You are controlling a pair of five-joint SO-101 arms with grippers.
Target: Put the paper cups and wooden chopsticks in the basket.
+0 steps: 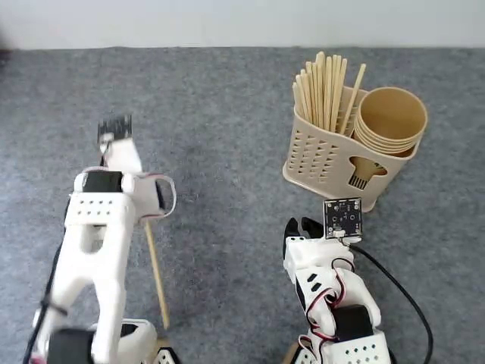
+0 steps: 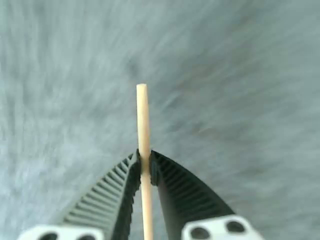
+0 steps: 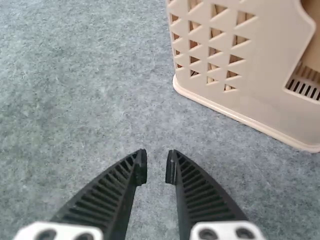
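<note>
My left gripper (image 2: 144, 156) is shut on a wooden chopstick (image 2: 142, 120), whose tip sticks out past the fingertips above the grey carpet. From above, the left gripper (image 1: 114, 130) sits at the left, and the chopstick (image 1: 155, 273) runs back under the arm toward the front edge. The beige basket (image 1: 326, 163) stands at the back right, holding several chopsticks (image 1: 326, 83) and stacked paper cups (image 1: 390, 117). My right gripper (image 1: 301, 227) rests just in front of the basket (image 3: 250, 65). The right gripper (image 3: 156, 169) is open by a narrow gap, with nothing between its fingers.
Grey carpet (image 1: 227, 152) covers the whole table. A wide stretch of it lies between the left arm and the basket. A pale wall runs along the far edge.
</note>
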